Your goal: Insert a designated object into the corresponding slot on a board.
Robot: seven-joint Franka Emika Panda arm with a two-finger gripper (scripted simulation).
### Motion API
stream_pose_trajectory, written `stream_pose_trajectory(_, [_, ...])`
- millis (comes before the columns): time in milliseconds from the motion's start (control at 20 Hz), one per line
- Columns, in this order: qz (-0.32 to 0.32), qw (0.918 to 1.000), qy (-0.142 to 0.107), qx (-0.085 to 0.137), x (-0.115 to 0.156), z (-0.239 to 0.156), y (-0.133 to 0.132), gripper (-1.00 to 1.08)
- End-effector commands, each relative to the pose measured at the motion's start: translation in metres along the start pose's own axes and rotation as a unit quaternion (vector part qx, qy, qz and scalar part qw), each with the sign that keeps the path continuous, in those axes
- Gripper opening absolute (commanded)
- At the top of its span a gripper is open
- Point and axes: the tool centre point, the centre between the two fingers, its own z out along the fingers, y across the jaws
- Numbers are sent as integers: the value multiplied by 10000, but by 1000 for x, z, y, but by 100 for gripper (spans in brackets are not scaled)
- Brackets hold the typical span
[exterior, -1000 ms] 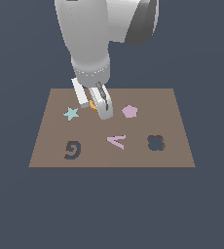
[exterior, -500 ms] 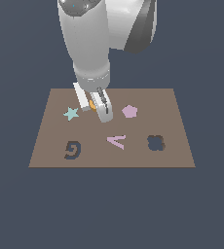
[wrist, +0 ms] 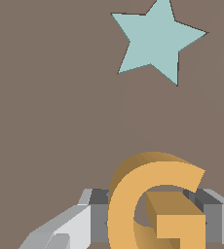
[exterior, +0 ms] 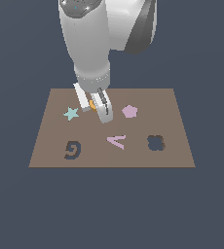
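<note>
One orange G-shaped piece [wrist: 155, 204] sat clamped between the jaws of the gripper [exterior: 95, 106], the grey fingers [wrist: 214, 214] pressing its two sides so that its flat "G" face stayed turned toward the wrist camera and level with the board [exterior: 167, 104]. Judging by the exterior view, it lay on the board near the far edge, just beside the teal star [exterior: 71, 114]. The G-shaped slot [exterior: 72, 149] lay well apart, toward the board's near corner on the exterior view's left, unfilled. The flat hold probably served to let the piece drop squarely into that matching cutout once carried over.
</note>
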Motion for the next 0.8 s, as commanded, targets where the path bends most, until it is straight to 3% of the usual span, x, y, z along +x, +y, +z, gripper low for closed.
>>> stream_pose_trajectory(0, [1, 10000, -1, -6, 0, 1, 0, -100])
stream_pose_trajectory(750, [-247, 9997, -2, -6, 8, -3, -1, -100])
